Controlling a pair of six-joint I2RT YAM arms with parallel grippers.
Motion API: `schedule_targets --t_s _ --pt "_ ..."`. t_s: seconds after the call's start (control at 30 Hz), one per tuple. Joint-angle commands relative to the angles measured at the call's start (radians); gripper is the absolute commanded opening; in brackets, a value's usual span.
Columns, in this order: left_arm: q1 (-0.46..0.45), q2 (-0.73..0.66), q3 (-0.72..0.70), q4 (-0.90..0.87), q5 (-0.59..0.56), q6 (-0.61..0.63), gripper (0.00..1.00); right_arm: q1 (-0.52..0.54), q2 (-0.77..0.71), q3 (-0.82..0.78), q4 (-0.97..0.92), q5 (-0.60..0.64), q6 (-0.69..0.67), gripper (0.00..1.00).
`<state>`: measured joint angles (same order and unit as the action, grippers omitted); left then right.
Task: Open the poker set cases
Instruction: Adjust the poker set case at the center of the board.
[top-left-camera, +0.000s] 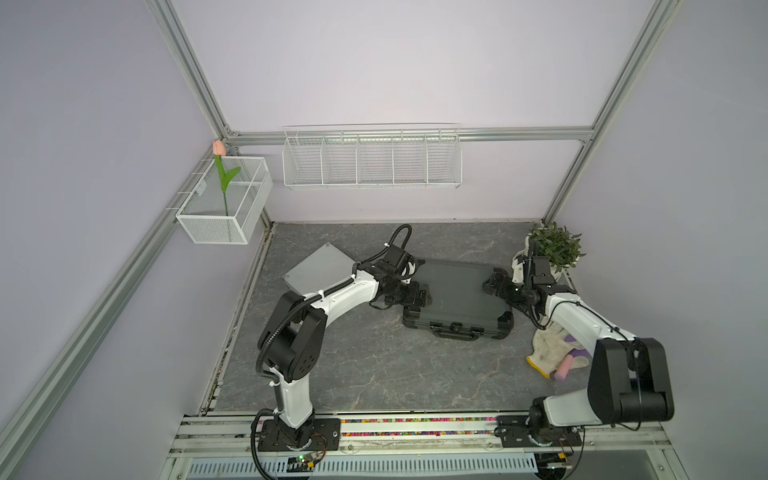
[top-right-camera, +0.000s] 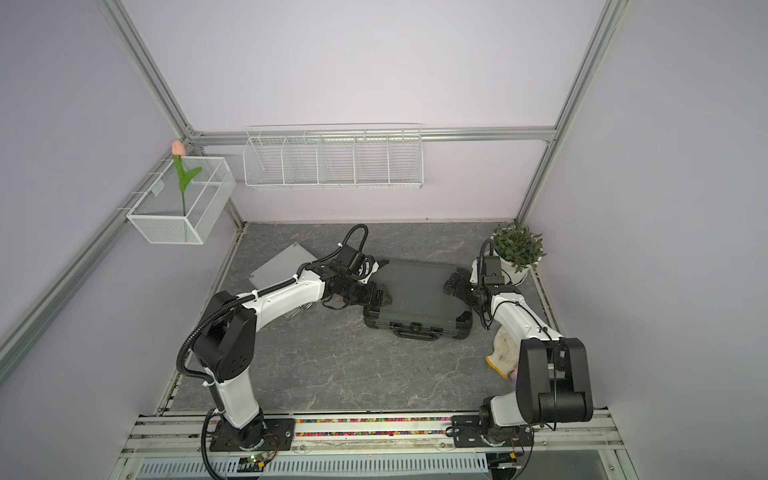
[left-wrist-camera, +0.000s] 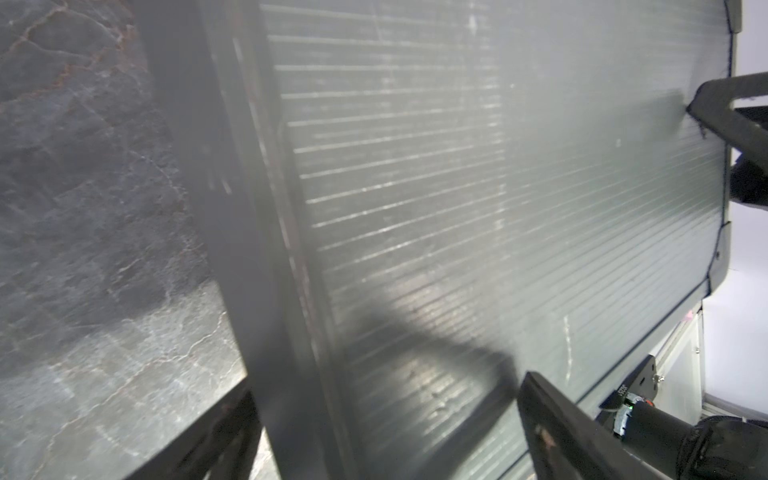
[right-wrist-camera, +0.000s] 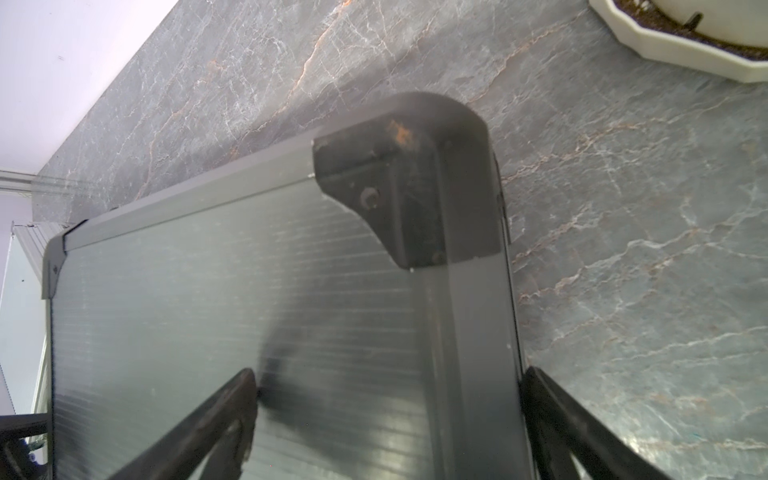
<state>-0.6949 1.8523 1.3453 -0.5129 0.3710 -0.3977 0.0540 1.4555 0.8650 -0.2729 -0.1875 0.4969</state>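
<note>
Mounting rail (top-left-camera: 415, 432): front edge, carrying the bases of both arms.

Tabletop (top-left-camera: 353, 365): grey, marble-patterned.

Dark grey-black case (top-left-camera: 457, 291): flat on the tabletop, centre-right. The lid is shut, and the handle and latches face the rail. It has a ribbed lid and black reinforced corners.

Left gripper (top-left-camera: 417, 293): at the case's left edge. In the left wrist view the jaws stand wide apart and straddle the edge frame — one finger (left-wrist-camera: 216, 432) on the tabletop side, the other (left-wrist-camera: 557, 432) over the lid. Nothing is clamped.

Right gripper (top-left-camera: 492, 284): at the case's far right corner, jaws likewise spread wide. In the right wrist view one finger (right-wrist-camera: 216, 415) is over the ribbed lid and the other (right-wrist-camera: 561, 419) is just outside the side wall. It holds nothing.

Silver ribbed case (top-left-camera: 320, 270): back left, behind the left arm and partly hidden. Open or closed cannot be told.

Potted plant (top-left-camera: 555, 249): back right corner, in a white pot.

Soiled white cloth (top-left-camera: 544, 347): front right, under the right arm, with purple and pink pieces beside it.

White wire rack (top-left-camera: 372, 160): on the back wall.

Mesh basket (top-left-camera: 224, 199): on the left wall — holds an artificial tulip (top-left-camera: 219, 149).
</note>
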Motion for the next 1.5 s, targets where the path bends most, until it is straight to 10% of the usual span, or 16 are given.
schedule_targets --t_s 0.0,0.7,1.47 --pt "-0.032 0.011 -0.036 0.122 0.169 -0.021 0.95 0.116 0.095 -0.022 -0.094 -0.25 -0.015 1.0" --pt "-0.121 -0.163 -0.311 0.197 0.209 -0.105 0.94 0.298 -0.106 -0.223 -0.124 -0.31 0.126 0.86" --pt "-0.137 -0.325 -0.423 0.148 0.237 -0.154 0.94 0.293 -0.377 -0.298 -0.281 -0.21 0.137 0.95"
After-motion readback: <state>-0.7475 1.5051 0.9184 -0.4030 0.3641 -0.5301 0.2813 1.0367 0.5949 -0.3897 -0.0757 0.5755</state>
